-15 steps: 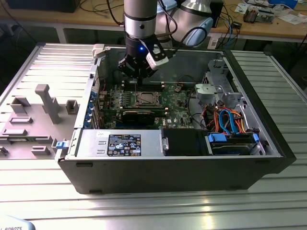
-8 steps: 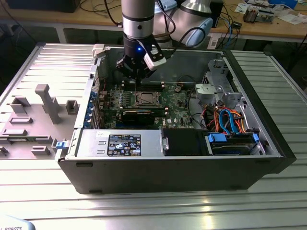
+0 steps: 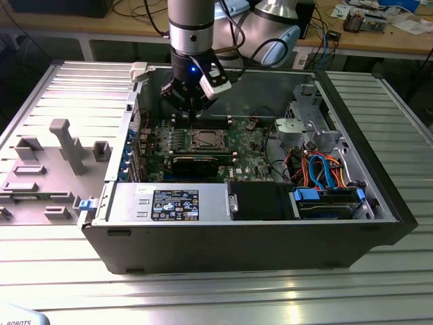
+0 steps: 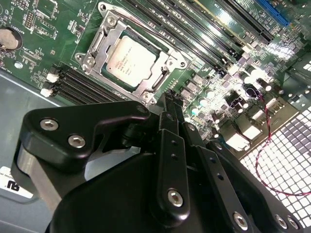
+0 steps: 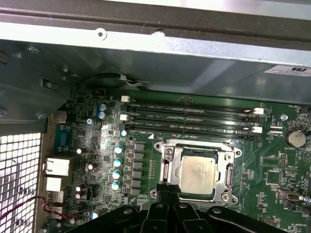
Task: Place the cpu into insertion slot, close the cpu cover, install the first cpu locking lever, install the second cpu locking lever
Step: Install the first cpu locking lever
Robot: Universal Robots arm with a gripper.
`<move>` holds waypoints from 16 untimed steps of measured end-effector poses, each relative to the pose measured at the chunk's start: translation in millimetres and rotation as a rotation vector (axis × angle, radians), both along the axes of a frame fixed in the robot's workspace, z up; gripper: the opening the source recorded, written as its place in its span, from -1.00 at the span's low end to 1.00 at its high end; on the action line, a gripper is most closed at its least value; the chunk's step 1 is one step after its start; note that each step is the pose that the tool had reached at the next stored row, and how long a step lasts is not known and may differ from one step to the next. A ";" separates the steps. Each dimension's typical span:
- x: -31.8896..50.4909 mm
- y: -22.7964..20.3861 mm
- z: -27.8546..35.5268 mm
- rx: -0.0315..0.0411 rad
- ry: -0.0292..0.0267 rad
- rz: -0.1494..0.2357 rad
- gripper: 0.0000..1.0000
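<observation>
The cpu (image 3: pixel 203 140) (image 4: pixel 131 60) (image 5: pixel 199 171), a small silvery square chip, lies flat in the insertion slot (image 5: pixel 232 151) on the green motherboard inside the open computer case. The cpu cover (image 4: pixel 97 48) (image 5: pixel 167 167), a grey metal frame, lies down around the chip, which shows through its window. Thin lever rods (image 4: pixel 146 30) run along the frame's sides; I cannot tell whether they are latched. My gripper (image 3: pixel 191 112) (image 4: pixel 170 104) (image 5: pixel 167 188) hangs just above the board by the socket's edge. Its black fingers are shut together with nothing between them.
Long black memory slots (image 5: pixel 189 116) run beside the socket. A black memory module (image 3: pixel 196 164) stands in the slots on one side of the socket, with the power supply (image 3: pixel 172 203) beyond it. A drive bay with blue and orange cables (image 3: pixel 325 176) fills the exterior view's right. A grey fixture plate (image 3: pixel 54 156) lies outside the case.
</observation>
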State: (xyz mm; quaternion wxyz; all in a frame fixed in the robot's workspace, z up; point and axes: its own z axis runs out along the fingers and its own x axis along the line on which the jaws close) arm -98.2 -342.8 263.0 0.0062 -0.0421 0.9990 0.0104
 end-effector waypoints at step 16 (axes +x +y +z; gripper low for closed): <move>-19.0 9.2 -1.6 0.0004 0.0001 0.004 -0.79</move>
